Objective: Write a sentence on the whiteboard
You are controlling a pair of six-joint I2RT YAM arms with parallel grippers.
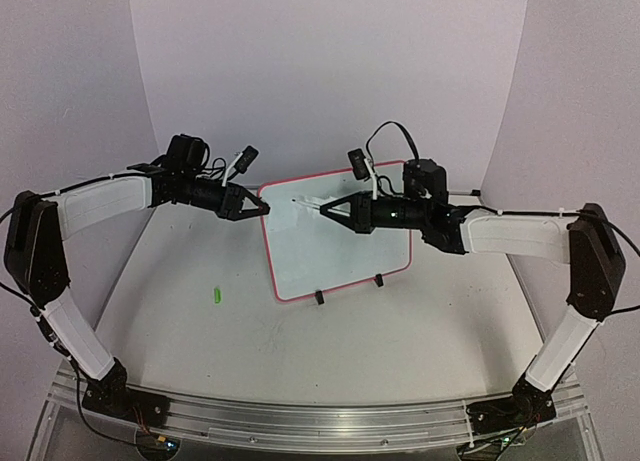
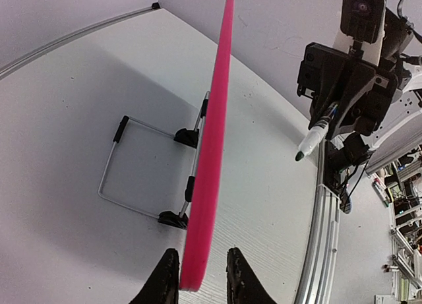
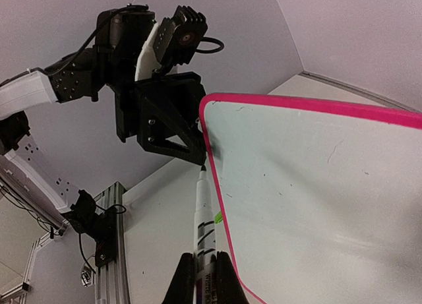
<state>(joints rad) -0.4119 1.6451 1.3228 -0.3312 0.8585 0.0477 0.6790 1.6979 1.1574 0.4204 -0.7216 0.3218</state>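
Pink-rimmed whiteboard (image 1: 340, 251) stands mid-table, long axis left-right. Left gripper (image 2: 203, 254) straddles its far-left corner, pinch unclear; right gripper (image 3: 204, 258) clamps a marker (image 3: 201, 212) pointing left. Only the left wrist view shows the wire stand (image 2: 120, 129) behind.

The propped whiteboard (image 1: 340, 253) splits the counter's (image 1: 400, 341) middle, and its wire stand (image 2: 132, 165) takes the ground behind. The left end effector (image 1: 264, 207) straddles its left corner. The right end effector's (image 1: 323, 210) marker (image 3: 203, 218) crowds its face. The near counter lies open, save a small green piece (image 1: 214, 295).
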